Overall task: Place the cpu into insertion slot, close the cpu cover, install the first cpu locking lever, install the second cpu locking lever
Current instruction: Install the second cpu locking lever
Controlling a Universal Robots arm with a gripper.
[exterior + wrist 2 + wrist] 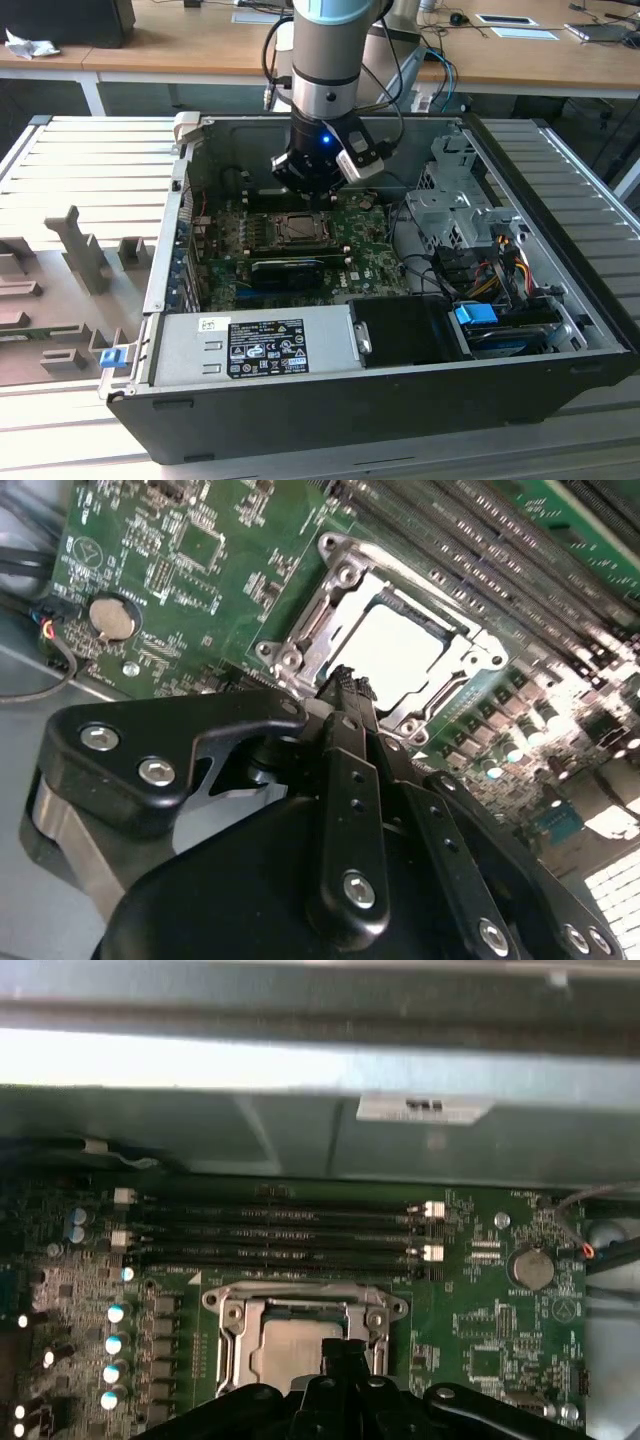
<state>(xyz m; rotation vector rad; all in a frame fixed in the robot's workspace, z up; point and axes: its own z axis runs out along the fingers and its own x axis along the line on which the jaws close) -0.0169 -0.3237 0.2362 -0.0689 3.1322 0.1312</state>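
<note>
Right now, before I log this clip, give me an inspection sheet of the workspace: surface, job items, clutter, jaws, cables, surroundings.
Surface: green motherboard lying flat inside an open computer case, which rests on a ribbed grey table.
Job's things: cpu sits in the insertion slot, pale face up; cpu cover frames it in both wrist views. Lever positions cannot be told.
Clutter: grey foam fixtures at the exterior view's left; coin cell on the board.
Grippers: gripper hovers at the socket's edge; jaws look shut, holding nothing.
Cables: coloured bundle by the drive bay; arm cables above.
Surroundings: wooden desks behind.
</note>
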